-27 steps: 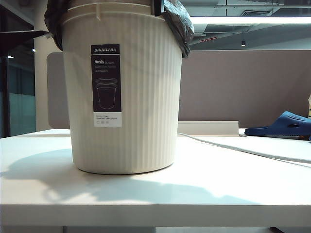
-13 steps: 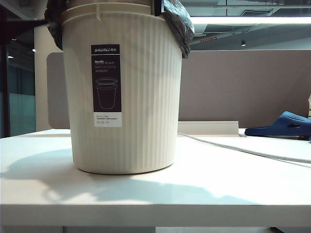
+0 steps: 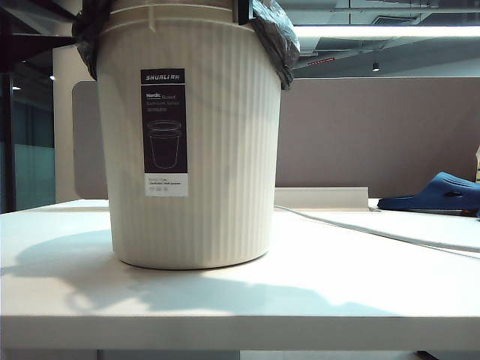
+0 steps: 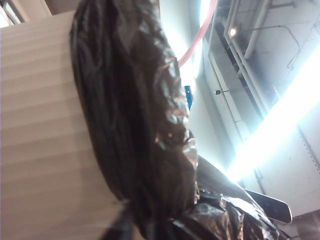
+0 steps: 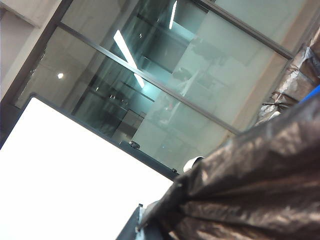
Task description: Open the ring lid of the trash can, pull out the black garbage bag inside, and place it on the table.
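Since a second ago, my left gripper (image 4: 165, 227) has narrowed against the black garbage bag (image 4: 135, 115) draped over the trash can (image 3: 187, 150), which fills the exterior view's left half on the table (image 3: 300, 292). Whether it pinches the bag I cannot tell. My right gripper (image 5: 145, 225) is pressed together at the bag's far-side folds.

The round cream-white plastic trash can (image 3: 187, 142) is covered in fine vertical ribs and carries a tall black label with white lettering and a white strip at its foot. Over its rim hangs glossy, crinkled black garbage bag plastic (image 3: 274, 34). A thin dusty-pink hoop (image 4: 197, 42) arcs beyond that bag (image 4: 135, 115).
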Controlling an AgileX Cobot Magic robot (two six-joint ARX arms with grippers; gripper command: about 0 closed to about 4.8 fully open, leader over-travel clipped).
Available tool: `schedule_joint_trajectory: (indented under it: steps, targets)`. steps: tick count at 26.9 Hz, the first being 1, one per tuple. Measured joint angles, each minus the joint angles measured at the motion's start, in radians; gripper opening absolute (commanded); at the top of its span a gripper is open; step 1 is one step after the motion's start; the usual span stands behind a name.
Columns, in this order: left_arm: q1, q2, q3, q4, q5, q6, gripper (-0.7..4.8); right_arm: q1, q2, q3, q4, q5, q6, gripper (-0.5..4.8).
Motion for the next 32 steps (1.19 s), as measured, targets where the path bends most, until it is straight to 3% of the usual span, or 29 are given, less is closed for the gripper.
schedule_joint_trajectory:
  steps: [11,15,19,20,22,27,32]
  targets:
    - [0.0,0.0,0.0,0.012,-0.009,0.026,-0.06,0.0,0.0,0.0,0.0,0.0,0.0,-0.01]
    - [0.0,-0.001,0.0,0.092,0.015,-0.002,-0.06,0.0,0.0,0.0,0.0,-0.001,0.0,-0.01]
    - [0.0,-0.001,0.0,0.056,0.048,-0.021,-0.03,0.0,0.0,0.0,0.0,-0.002,0.0,-0.01]
    - [0.0,-0.001,0.0,0.056,0.057,-0.026,0.51,0.0,0.0,0.0,0.0,-0.003,0.0,-0.01]
    - [0.0,-0.001,0.0,0.056,0.076,-0.042,2.46,0.0,0.0,0.0,0.0,-0.003,0.0,-0.01]
    - [0.0,-0.001,0.0,0.055,0.089,-0.069,2.51,0.0,0.0,0.0,0.0,-0.003,0.005,-0.01]
    - [0.0,-0.001,0.0,0.056,0.036,-0.072,2.51,0.015,0.0,0.0,0.003,-0.003,0.034,-0.01]
